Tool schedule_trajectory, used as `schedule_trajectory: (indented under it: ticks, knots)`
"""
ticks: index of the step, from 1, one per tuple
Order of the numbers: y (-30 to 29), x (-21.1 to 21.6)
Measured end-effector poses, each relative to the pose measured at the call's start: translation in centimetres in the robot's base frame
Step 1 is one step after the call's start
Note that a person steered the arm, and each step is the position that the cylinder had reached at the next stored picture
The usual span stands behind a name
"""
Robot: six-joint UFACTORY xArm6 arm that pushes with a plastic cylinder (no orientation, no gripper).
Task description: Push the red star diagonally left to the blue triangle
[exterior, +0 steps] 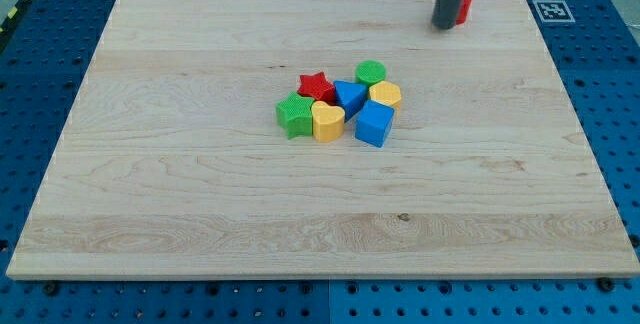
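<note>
The red star (316, 87) lies in a cluster near the board's middle. It touches the blue triangle (349, 96) on its right. A green star (295, 114) sits below-left of the red star, and a yellow heart (327, 121) is below it. My tip (444, 25) is far off at the view's top right, well away from the cluster. It stands just left of a red block (465, 8), whose shape is partly hidden behind the rod.
A green round block (371, 72) and a yellow hexagon (385, 95) sit right of the blue triangle. A blue cube (374, 124) is below them. The wooden board (200, 194) rests on a blue perforated table; a marker tag (552, 10) is at the top right.
</note>
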State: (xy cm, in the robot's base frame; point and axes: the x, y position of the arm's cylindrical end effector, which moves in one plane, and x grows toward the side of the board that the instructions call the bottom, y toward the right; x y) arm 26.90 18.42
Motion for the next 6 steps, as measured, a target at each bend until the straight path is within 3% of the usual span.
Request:
schedule_trajectory:
  ticks: [1,2,4,6]
  knots:
    - [1.3,0.0]
    - [-1.8,2.4]
    - [-19.3,11.7]
    - [-28.9,21.5]
